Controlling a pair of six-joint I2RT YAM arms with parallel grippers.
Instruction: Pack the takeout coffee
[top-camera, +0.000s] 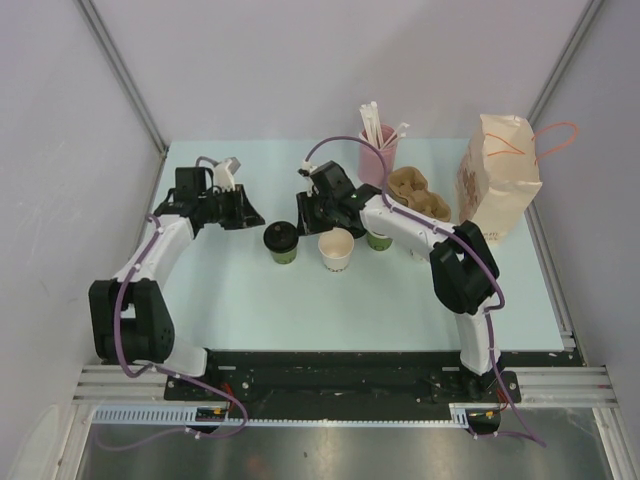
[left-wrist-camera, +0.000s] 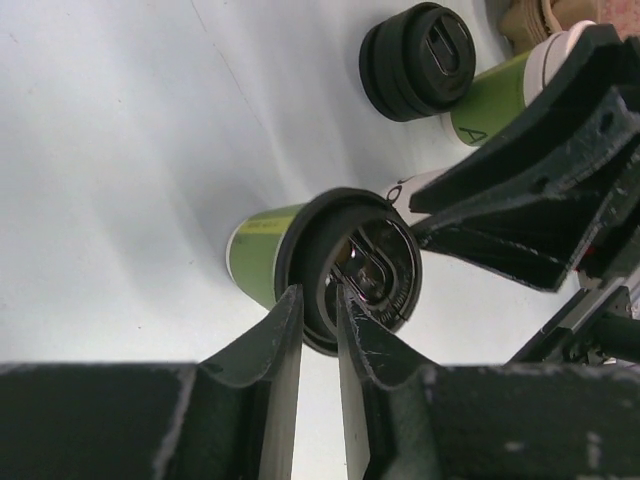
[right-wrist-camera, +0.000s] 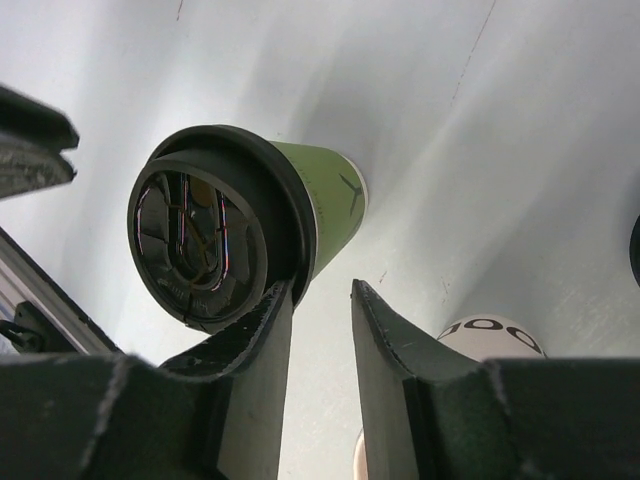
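Note:
A green cup (top-camera: 283, 245) with a black lid (left-wrist-camera: 350, 268) stands mid-table. The white lettered cup (top-camera: 336, 250) stands open-topped to its right, and a second green cup (top-camera: 378, 239) beyond that has no lid. My left gripper (left-wrist-camera: 318, 295) is open by a narrow gap, and its tips hang above and left of the lid, clear of its rim. My right gripper (right-wrist-camera: 320, 288) is open and empty. Its left finger lies against the same lid's edge (right-wrist-camera: 290, 250). A stack of spare black lids (left-wrist-camera: 418, 62) lies farther back.
A pink cup of straws (top-camera: 378, 150) stands at the back, with a brown cup carrier (top-camera: 420, 195) to its right. A paper bag with orange handles (top-camera: 497, 178) stands at the right edge. Grey walls close in the table's left and right sides.

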